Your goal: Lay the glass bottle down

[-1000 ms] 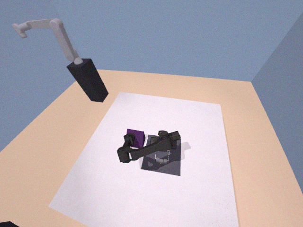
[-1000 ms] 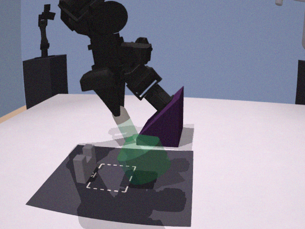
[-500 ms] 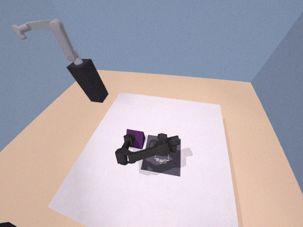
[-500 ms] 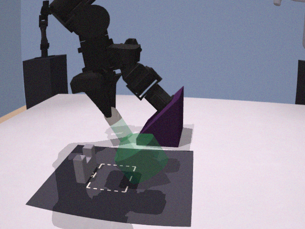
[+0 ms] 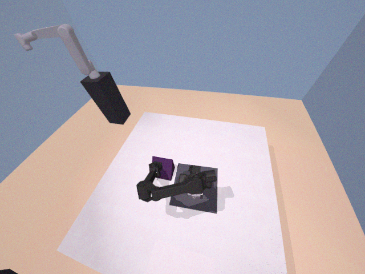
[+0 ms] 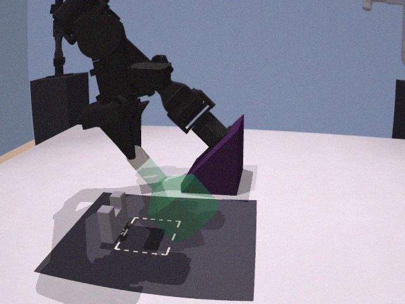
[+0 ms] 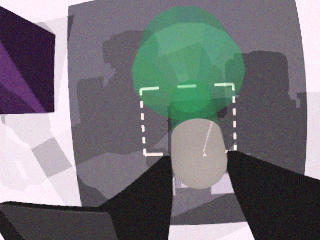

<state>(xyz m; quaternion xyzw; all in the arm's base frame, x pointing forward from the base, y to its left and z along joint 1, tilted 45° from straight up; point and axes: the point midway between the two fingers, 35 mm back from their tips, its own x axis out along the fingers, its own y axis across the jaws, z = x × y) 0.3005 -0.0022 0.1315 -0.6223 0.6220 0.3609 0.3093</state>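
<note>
While fingers (image 6: 133, 149) grip, glass bottle (image 6: 183, 208) (image 7: 187, 60) tilted

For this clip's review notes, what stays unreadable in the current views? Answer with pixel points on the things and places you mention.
- Green bottle (image 6: 183, 208) (image 7: 187, 52): whether its base touches the dark mat (image 5: 206, 206) (image 6: 225, 261) (image 7: 280, 30); the exterior view gives no clear contact line.
- Bottle body, top view: hidden under the arm.
- Far fingertip's grip on the neck, exterior view: blocked by the near finger.
- Pale arm, exterior view: cut by the right edge.

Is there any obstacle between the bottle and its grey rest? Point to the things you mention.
Nothing visible stands between the glass bottle (image 6: 183, 206) (image 7: 187, 55) and the grey U-shaped rest (image 6: 106, 225); the purple wedge (image 5: 166, 168) (image 6: 222, 163) (image 7: 30, 65) lies off to the side.
</note>
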